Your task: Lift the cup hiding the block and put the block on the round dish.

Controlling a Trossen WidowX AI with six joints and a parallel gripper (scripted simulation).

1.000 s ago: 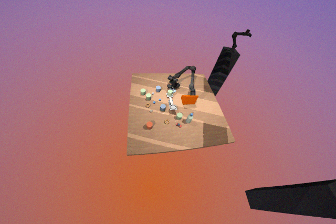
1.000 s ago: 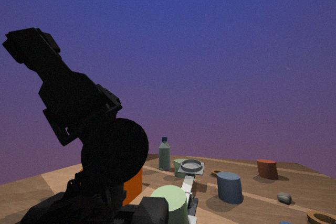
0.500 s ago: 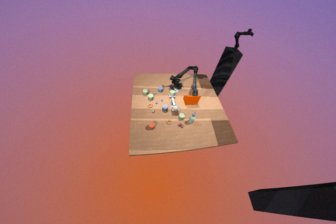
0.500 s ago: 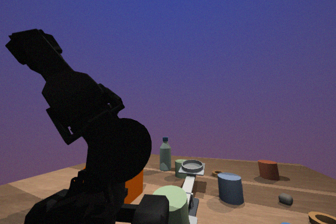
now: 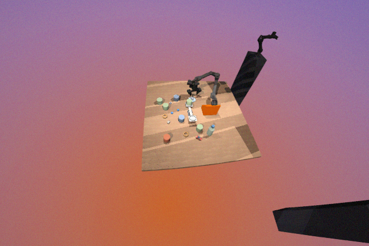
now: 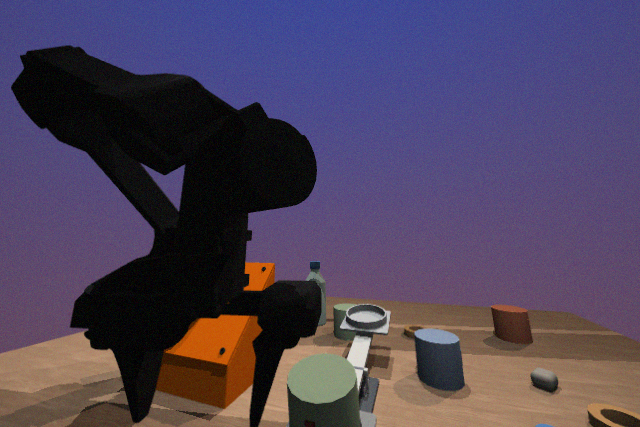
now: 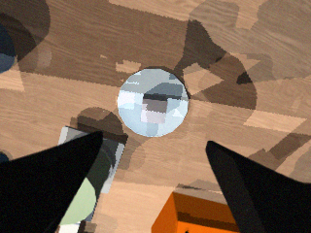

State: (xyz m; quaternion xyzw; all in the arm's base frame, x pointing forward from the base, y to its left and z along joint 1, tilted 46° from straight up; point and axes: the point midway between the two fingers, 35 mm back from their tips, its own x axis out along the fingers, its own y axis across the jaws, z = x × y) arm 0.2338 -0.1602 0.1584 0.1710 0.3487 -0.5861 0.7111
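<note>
My gripper (image 5: 194,93) (image 6: 196,421) (image 7: 155,141) is open, fingers wide apart, above the table near the round dish. The pale blue dish (image 5: 194,99) (image 7: 128,101) lies flat. A small grey-mauve block (image 7: 154,109) appears to rest on it, hard to tell from reflections and shadow. Nothing is between the fingers. A green cup (image 5: 189,101) (image 6: 323,381) (image 7: 80,205) stands on the balance's near pan, beside the dish. The balance's other pan (image 5: 192,118) (image 6: 366,316) is empty. Another green cup (image 5: 199,127) (image 6: 342,328) stands on the table beyond it.
An orange box (image 5: 210,109) (image 6: 193,373) (image 7: 167,216) stands by the arm's base. Blue cups (image 5: 181,118) (image 6: 439,360), two more green cups (image 5: 159,100) (image 5: 165,106), a red cup (image 5: 166,137) (image 6: 510,324), a bottle (image 5: 210,131) and small items lie around the balance.
</note>
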